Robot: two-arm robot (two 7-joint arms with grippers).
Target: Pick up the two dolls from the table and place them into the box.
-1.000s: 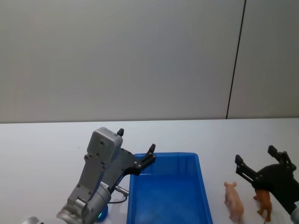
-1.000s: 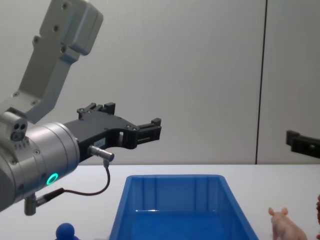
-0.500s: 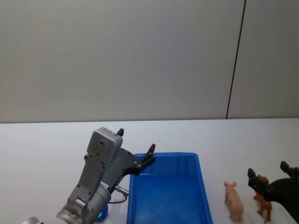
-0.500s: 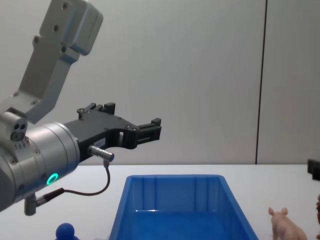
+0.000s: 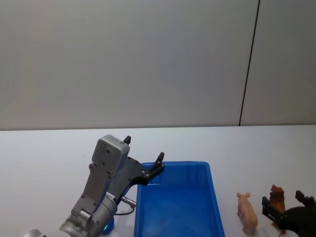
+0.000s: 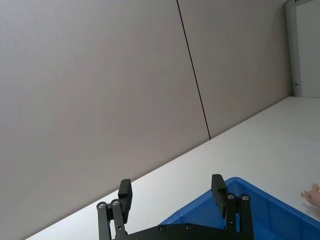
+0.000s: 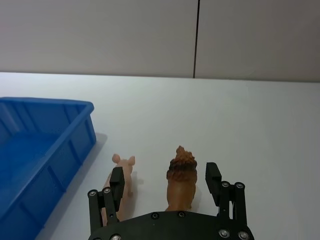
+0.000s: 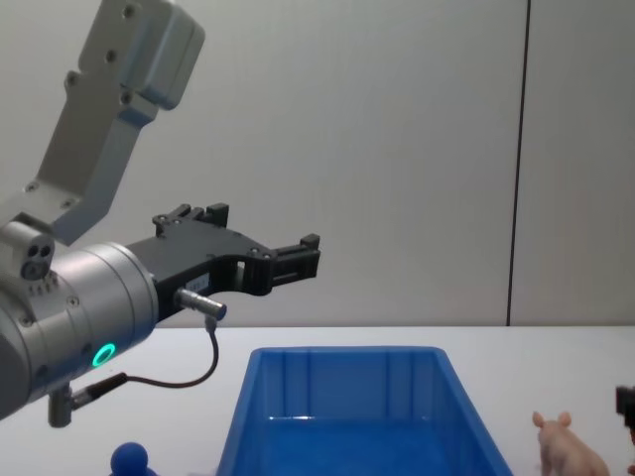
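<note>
The blue box point(image 5: 173, 164) point(image 8: 342, 353) point(image 7: 45, 106) stands on the white table point(image 5: 49, 148), with nothing visible inside. To its right stand the pale pink pig doll point(image 5: 247, 215) point(image 7: 123, 170) point(image 8: 566, 448) and the reddish-brown doll point(image 5: 277, 196) point(image 7: 182, 182). My right gripper point(image 5: 285, 202) point(image 7: 165, 177) is open, low over the table, its fingers on either side of the brown doll; the pig is just outside one finger. My left gripper point(image 5: 144, 149) point(image 8: 263, 233) point(image 6: 171, 190) hangs open and empty above the box's far left corner.
A small blue knob point(image 8: 129, 459) sits on the table left of the box, under my left arm. A grey wall with a dark vertical seam point(image 5: 249, 64) rises behind the table. Bare tabletop extends beyond the box and the dolls.
My right gripper has come down and drawn back from above the dolls until its open fingers flank the brown doll. The left arm, box and both dolls have not moved.
</note>
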